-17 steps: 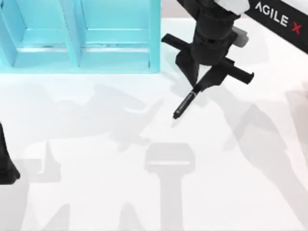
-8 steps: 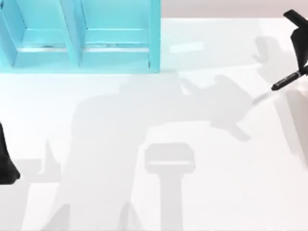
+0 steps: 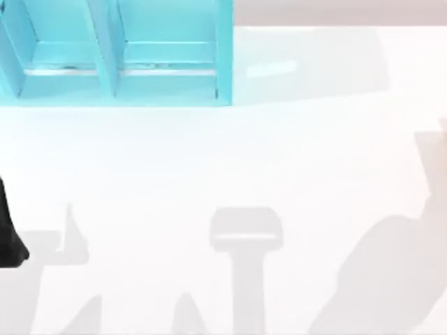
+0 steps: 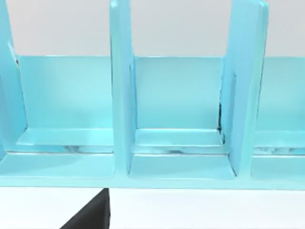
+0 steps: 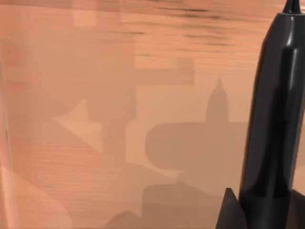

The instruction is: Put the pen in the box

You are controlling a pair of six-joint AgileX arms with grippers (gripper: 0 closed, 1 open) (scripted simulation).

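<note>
The slim black pen (image 5: 274,109) stands close up in the right wrist view, with my right gripper (image 5: 259,210) shut on its lower end. Beneath it lies a brown wood-grain surface (image 5: 95,119), not the white table. The box (image 3: 119,84) is light blue with several upright dividers and sits at the table's far left; the left wrist view looks into the box's (image 4: 181,162) open compartments from the front. My left arm (image 3: 8,241) rests parked at the table's left edge.
The white table (image 3: 244,160) spreads wide between the box and its right edge, crossed by grey shadows. The box's compartments hold nothing.
My right gripper has swung to the right with the pen, from beside the box's right end to beyond the top view's right edge. The left arm has not moved.
</note>
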